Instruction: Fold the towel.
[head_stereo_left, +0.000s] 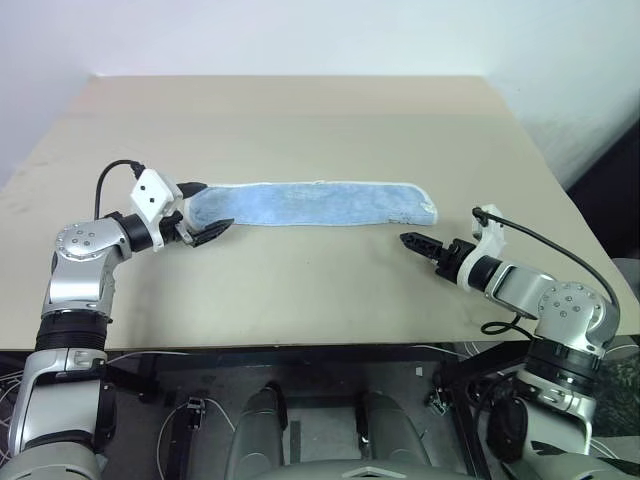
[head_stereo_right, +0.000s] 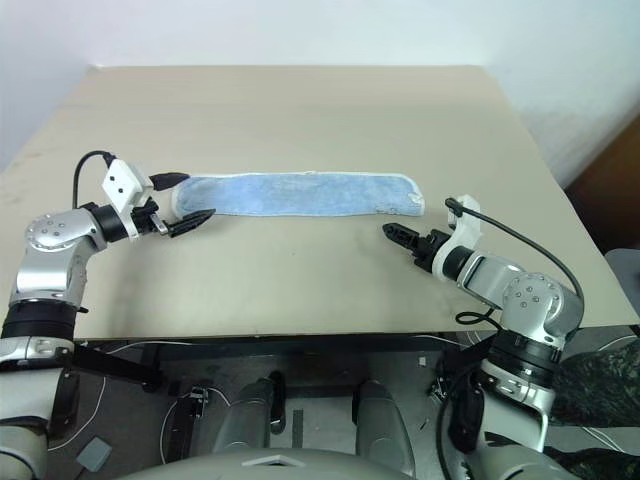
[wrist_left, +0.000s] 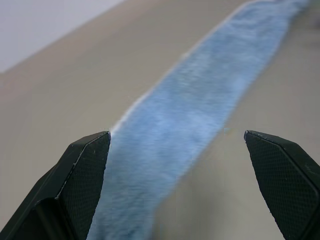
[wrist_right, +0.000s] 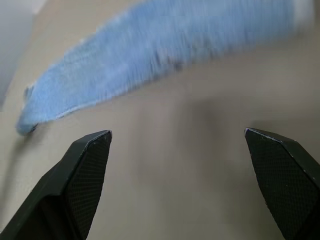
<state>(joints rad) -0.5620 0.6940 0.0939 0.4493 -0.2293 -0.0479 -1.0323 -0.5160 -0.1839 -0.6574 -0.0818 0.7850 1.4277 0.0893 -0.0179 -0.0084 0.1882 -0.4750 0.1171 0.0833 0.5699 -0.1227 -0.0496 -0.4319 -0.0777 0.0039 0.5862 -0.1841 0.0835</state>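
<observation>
Black fingers of both grippers stand wide apart and empty: the left gripper (head_stereo_left: 200, 213) at the towel's (head_stereo_left: 315, 204) left end, the right gripper (head_stereo_left: 418, 243) just near of its right end. One lengthwise fold looks done; next, grasp an end and carry it across

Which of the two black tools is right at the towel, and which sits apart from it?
The left tool is at the towel, its open fingers straddling that end. The right tool, also open, sits apart, on the near side of the other end.

Towel (head_stereo_left: 315, 204) flat on beige table (head_stereo_left: 300, 110)
</observation>
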